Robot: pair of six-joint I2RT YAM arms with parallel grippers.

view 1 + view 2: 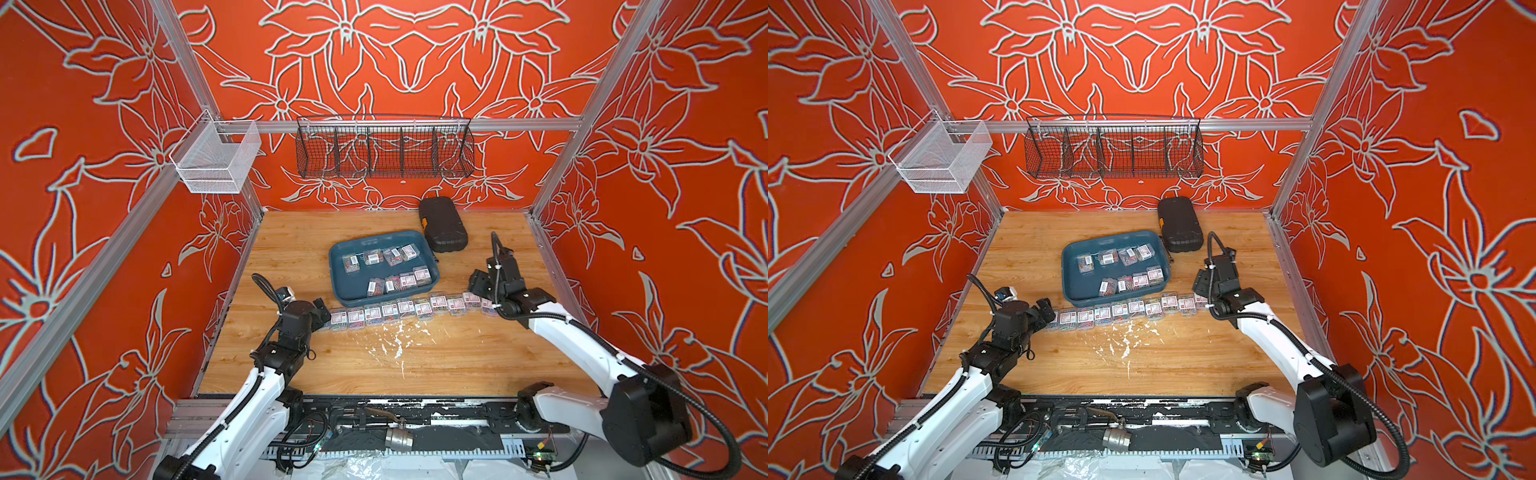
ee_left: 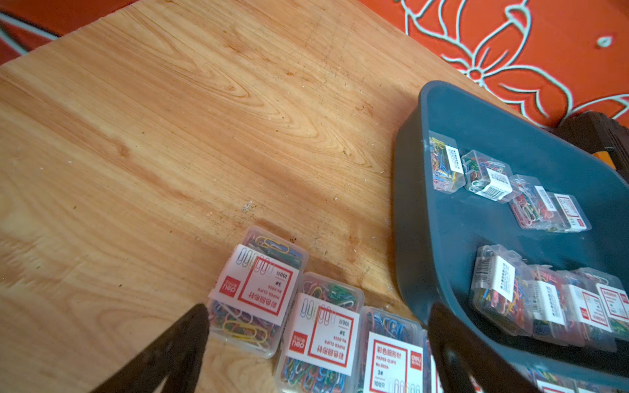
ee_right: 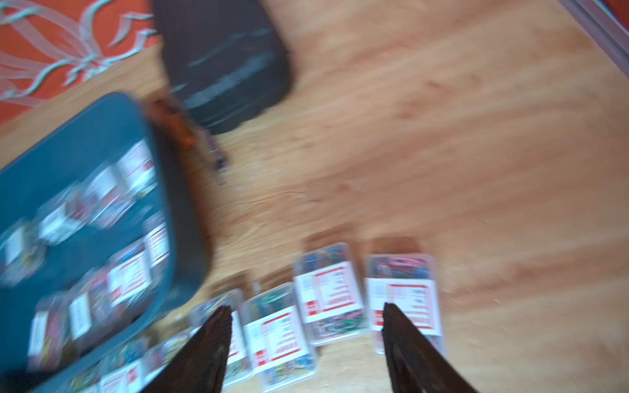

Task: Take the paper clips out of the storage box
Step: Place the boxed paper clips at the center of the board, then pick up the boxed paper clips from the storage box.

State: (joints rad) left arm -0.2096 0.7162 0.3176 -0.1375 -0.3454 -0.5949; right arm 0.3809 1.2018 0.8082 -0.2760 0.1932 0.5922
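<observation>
- About eight clip boxes [image 1: 386, 270] lie in the tray [image 1: 347, 291], middle of both top views; a row [image 1: 399, 309] of others lies outside, just below it.
- Right pincer [image 3: 306, 308] apart, empty, over the row's right end; left pincer [image 2: 320, 314] wide apart at its left end.
- Best to drop straight onto an edge box; grip its short sides; spare the neighbours.

You have the storage box [image 1: 347, 287] mid-table, with paper clips [image 1: 392, 256] lying inside it in two short rows. More of them lie in a line on the table [image 1: 374, 361], just near of its near wall. Your left gripper [image 1: 322, 309] is at the line's left end and your right gripper [image 1: 477, 286] at its right end. A black case [image 1: 442, 224] lies by the box's far right corner.
</observation>
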